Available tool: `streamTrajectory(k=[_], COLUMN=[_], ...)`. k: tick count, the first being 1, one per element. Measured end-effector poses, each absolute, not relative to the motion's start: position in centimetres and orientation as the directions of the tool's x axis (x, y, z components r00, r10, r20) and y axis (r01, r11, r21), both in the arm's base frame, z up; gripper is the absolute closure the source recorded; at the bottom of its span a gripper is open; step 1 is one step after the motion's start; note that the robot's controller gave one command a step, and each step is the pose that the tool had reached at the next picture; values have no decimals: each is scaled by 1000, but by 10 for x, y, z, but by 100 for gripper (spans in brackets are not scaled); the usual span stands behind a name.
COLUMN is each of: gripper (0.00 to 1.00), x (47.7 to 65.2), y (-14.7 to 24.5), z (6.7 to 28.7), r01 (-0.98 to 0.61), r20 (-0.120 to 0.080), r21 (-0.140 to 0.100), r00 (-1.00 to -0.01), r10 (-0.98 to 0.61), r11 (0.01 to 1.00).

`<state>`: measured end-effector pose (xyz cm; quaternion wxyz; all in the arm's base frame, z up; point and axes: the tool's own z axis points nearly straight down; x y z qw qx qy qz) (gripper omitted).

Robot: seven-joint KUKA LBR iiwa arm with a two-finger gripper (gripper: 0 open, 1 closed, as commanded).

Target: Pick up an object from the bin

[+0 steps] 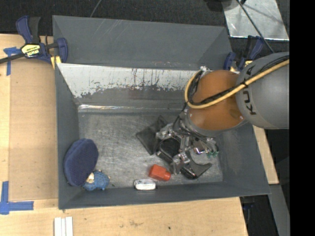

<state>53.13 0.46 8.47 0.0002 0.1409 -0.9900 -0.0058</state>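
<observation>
Camera view: The grey metal bin (147, 45) holds a few loose things, all on the half of its floor nearer the front wall, which is the wall at the lower edge of this view. The arm (263, 95) comes in over the bin's right rim, with an orange cover (216, 102) on its wrist, and the gripper (184, 154) is low over the floor's right half, close to the front wall. The dark pieces there are its own parts. A black, blocky part of it shows between its fingers. One dark finger reaches toward the front right corner. The other finger, flat and dark grey, juts out to the left. The jaws are wide apart, but the metal parts and the dark parts overlap, so I cannot tell whether anything sits between them.

A small red block (160, 172) lies just left of the gripper, near the front wall. A little white thing (145, 184) lies beside it, against that wall. In the front left corner rests a dark blue cap (81, 161), with a small blue toy (96, 181) touching its near edge.
</observation>
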Motion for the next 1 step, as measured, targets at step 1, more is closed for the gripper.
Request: streamTrajectory(k=[1], gripper=[100], x=[531], y=[4], z=[84], r01=[-276], r20=[0], r21=[14], r00=[-961], r10=[-276], r11=[961])
